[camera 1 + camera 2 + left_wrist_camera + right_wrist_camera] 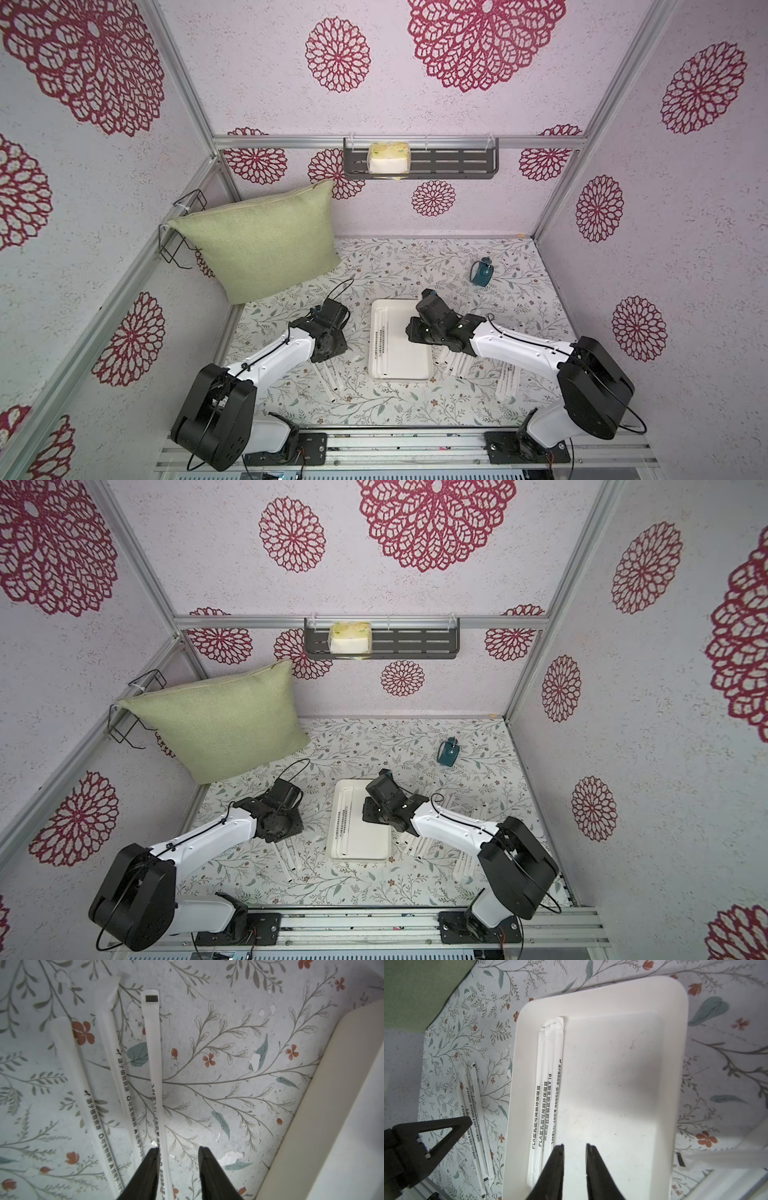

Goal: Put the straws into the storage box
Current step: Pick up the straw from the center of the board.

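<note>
Long white paper-wrapped straws (548, 1088) with black print lie along the left edge of the shallow white storage box (623, 997); more lie on the floral bench (228, 1043). The left gripper (178, 1149) stands open around one bench straw; the right gripper (575, 1146), narrowly open, holds nothing.

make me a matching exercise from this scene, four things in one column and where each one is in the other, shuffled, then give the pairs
Things
1. green cushion
2. yellow-white pack
3. left gripper
4. right gripper

Places
A. over the storage box
B. in the dark wall shelf
C. over loose straws lying on the table
D. propped in a back corner

Pairs: 1-D, 2-B, 3-C, 4-A
</note>
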Tool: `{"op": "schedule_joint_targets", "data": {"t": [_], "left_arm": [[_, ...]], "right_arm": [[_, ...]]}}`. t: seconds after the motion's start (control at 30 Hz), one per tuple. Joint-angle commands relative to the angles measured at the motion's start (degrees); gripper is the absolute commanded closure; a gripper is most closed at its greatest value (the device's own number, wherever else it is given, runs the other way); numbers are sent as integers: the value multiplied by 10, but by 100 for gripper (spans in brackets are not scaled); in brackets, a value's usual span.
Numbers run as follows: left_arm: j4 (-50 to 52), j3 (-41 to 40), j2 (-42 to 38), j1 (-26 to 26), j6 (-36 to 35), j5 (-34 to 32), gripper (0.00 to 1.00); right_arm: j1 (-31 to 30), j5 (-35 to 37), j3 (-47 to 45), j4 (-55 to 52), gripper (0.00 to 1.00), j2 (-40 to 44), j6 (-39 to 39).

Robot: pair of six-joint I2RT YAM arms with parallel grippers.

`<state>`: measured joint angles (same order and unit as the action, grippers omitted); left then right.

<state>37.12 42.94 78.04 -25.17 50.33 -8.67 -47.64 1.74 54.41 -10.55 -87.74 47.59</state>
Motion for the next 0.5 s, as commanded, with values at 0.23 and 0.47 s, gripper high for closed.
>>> {"op": "schedule_joint_targets", "data": {"t": [0.23, 0.47], "left_arm": [[-48, -16, 47, 2, 0, 5, 69], [-58, -37, 55, 2, 6, -5, 71]], "right_arm": [[2, 12, 15, 2, 74, -8, -10], [3, 13, 16, 0, 74, -12, -12]]}}
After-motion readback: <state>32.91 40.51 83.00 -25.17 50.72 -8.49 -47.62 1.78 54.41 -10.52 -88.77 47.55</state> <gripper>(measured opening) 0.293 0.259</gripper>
